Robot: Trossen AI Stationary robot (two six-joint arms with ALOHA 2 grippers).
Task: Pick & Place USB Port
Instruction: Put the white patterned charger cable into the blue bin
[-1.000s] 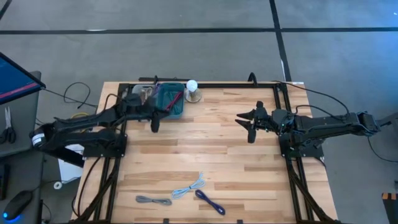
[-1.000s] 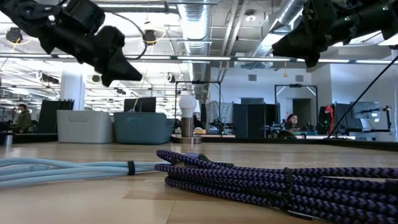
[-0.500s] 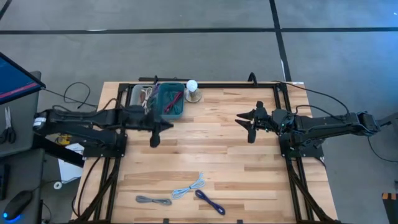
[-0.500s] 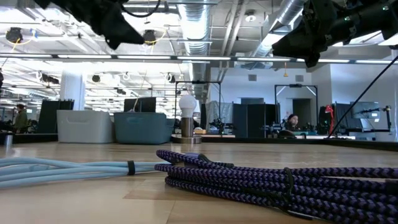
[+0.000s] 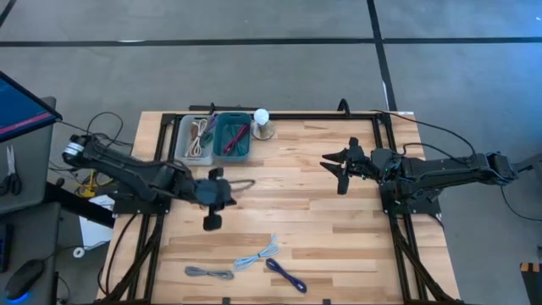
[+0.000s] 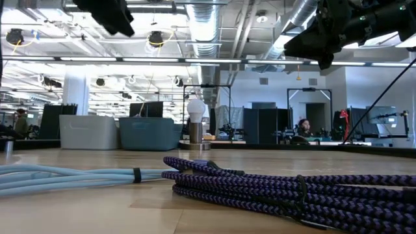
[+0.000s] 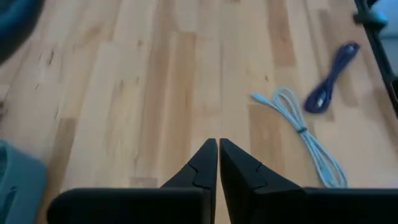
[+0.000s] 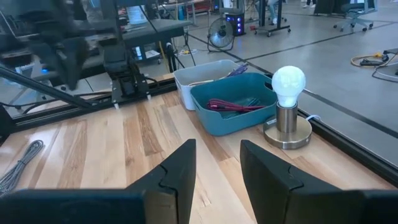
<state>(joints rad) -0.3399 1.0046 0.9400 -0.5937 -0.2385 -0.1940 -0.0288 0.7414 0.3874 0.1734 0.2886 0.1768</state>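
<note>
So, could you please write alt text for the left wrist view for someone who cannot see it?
The left gripper, its two dark fingers shut and empty, points out over a light wooden table. Ahead lie a coiled light-blue cable and, beyond it, a dark purple cable. The blurred teal bin shows at one edge.

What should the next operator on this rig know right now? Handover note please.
Left gripper: fingers shut, empty, over bare wood in the table's middle-left, pointing toward the front cables.
Right gripper: fingers open, empty, waiting over the right half.
Cables: grey cable, light blue cable and dark purple cable lie near the front edge, none touched.
Bins: teal bin holds a red cable; white bin beside it also holds cables. A bulb lamp stands beside the teal bin.
Done: some cables binned. Left: three on the table.
</note>
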